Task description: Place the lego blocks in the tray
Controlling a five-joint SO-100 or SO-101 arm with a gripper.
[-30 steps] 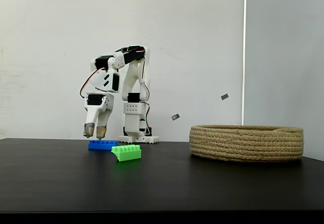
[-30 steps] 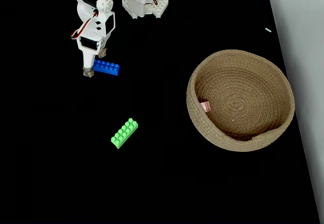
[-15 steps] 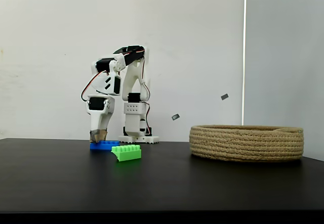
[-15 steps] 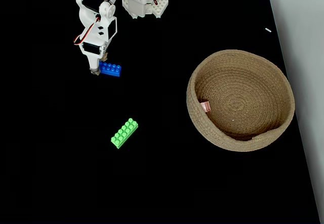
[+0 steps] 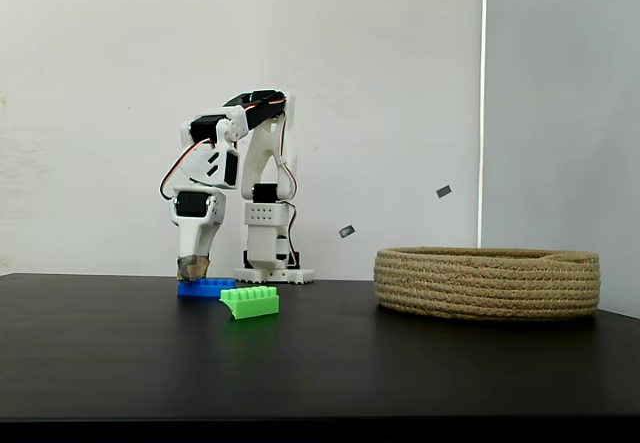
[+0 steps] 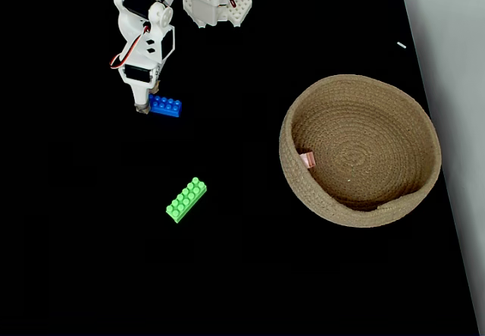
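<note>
A matte black table (image 6: 91, 260) is being shown in both fixed views, standing against a plain white wall (image 5: 90, 83); at the right a second wall panel (image 5: 560, 103) is meeting it along a vertical line. Two small dark marks (image 5: 346, 231) are being seen on the wall behind the arm.

In the side view the tray's inside is being hidden by its rim, and the blue lego block (image 5: 205, 287) is being partly covered by the green lego block (image 5: 250, 302) in front of it. The fingertips are overlapping each other in that view, and from above they are small and dark against the table.

The white arm (image 6: 148, 36) is being bent forward from its base (image 6: 217, 6) at the top edge of the table, with the wrist pointing steeply down. The gripper (image 6: 144, 107) is being lowered to the table at the left end of the blue lego block (image 6: 165, 106), and its tips look closed around that end, though real contact cannot be confirmed.

The green lego block (image 6: 186, 199) is lying apart, nearer to the table's middle, turned diagonally. At the right, the round rope tray (image 6: 413, 192) is standing well apart from the arm, and the pale pink lego block (image 6: 307, 159) is lying inside it against the left wall.
</note>
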